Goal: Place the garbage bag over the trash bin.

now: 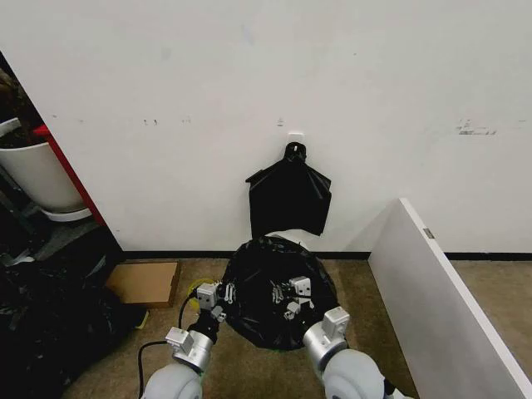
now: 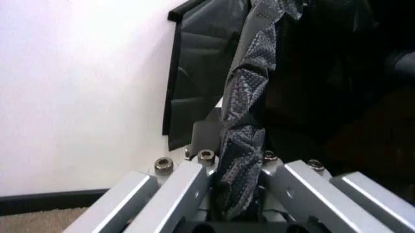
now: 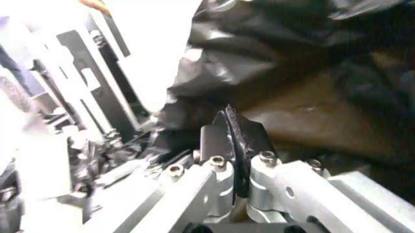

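The garbage bag (image 1: 278,287), black and glossy, bulges on the floor against the wall, spread over a rounded shape. The trash bin is hidden beneath it. My left gripper (image 1: 223,294) is at the bag's left edge. In the left wrist view that gripper (image 2: 236,145) is shut on a crinkled fold of the garbage bag (image 2: 250,87). My right gripper (image 1: 289,301) is over the bag's top middle. In the right wrist view it (image 3: 234,138) is shut on a thin pinch of the garbage bag (image 3: 259,63).
A flat bundle of black bags (image 1: 289,195) hangs on the wall just above. A white panel (image 1: 445,307) slants along the right. At the left lie a cardboard box (image 1: 145,283), dark clutter and a white planter pot (image 1: 37,174). A black cable (image 1: 158,345) crosses the carpet.
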